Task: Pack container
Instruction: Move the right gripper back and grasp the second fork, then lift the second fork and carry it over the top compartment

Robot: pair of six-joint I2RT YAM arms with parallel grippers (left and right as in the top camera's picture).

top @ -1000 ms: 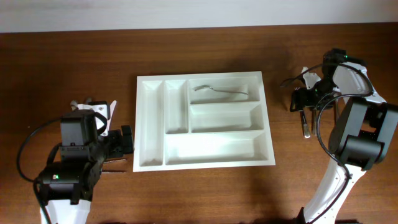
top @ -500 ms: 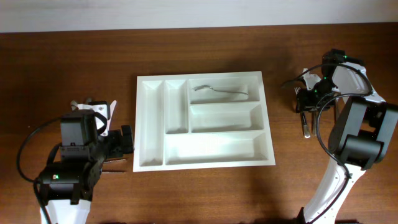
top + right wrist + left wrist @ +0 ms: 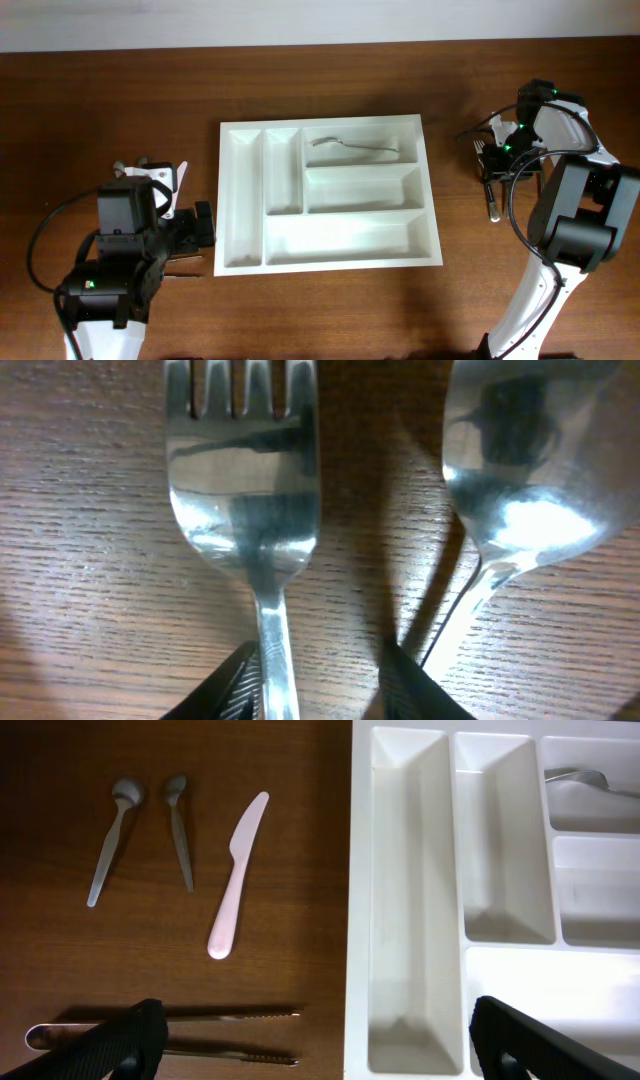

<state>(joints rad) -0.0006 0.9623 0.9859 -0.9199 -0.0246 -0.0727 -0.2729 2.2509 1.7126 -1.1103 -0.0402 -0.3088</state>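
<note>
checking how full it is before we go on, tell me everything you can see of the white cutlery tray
The cutlery tray is large, white, rectangular, plastic by its look, lying flat in the middle of the wooden table. It has five compartments: two narrow ones along its left side, three wide ones stacked beside them. Only the farthest wide one holds anything, a single metal fork; the other four look empty.

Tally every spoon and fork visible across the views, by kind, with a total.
Spoons: 3 (two small spoons on the wood beside the tray, one large spoon beside the fork)
Forks: 2
Total: 5
</note>
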